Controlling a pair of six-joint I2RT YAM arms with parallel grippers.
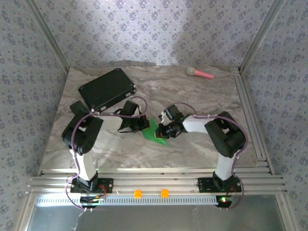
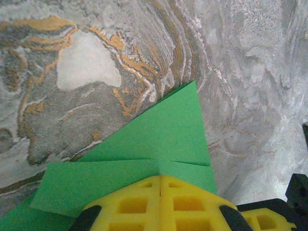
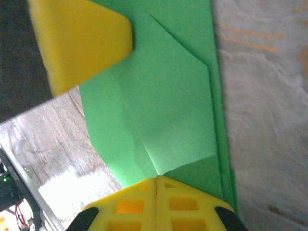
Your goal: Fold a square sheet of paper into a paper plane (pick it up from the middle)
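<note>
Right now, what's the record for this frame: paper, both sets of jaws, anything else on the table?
paper: green sheet, partly folded to a point, creased, lying centrally
left jaws: shut, tips over the green sheet
right jaws: shut, tips over the green sheet
other items: black case and small dark block at far left; pink-handled toy at far right

The paper [image 1: 154,130] lies on the table [image 1: 192,101] between left tool [image 1: 144,126] and right tool [image 1: 164,131].

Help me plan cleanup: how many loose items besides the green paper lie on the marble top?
3: the black case and a small dark block at the back left, the pink-handled toy at the back right. The arms could hide more.
</note>
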